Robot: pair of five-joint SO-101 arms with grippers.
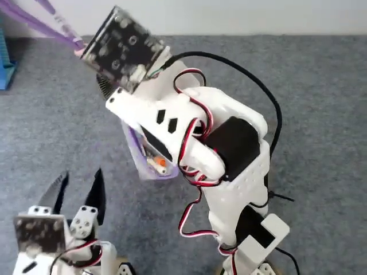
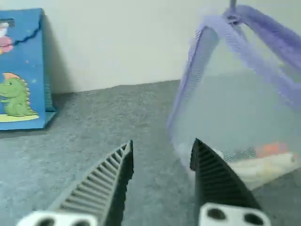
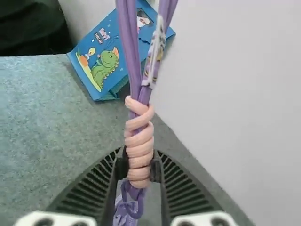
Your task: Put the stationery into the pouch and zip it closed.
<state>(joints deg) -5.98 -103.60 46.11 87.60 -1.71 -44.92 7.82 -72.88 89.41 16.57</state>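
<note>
My right gripper (image 3: pixel 138 167) clamps the pink cord (image 3: pixel 138 141), so the pouch (image 2: pixel 235 103) hangs and the stationery (image 2: pixel 263 162) settles. My left gripper (image 2: pixel 162 146) is half open beside it, probably to brace for zipping.

Sheer mesh-cloth pouch (image 2: pixel 225 103) and rough, matt, felt-like table covering (image 1: pixel 321 86).

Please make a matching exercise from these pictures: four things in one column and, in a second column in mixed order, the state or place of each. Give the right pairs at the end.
Things
1. left pincer
2. right pincer
3. pouch
4. blue bag

States or places
A. stands by the wall
B. open, over the carpet
C. purple mesh, with stationery inside
D. shut on the coiled cord

Pairs: 1-B, 2-D, 3-C, 4-A
</note>
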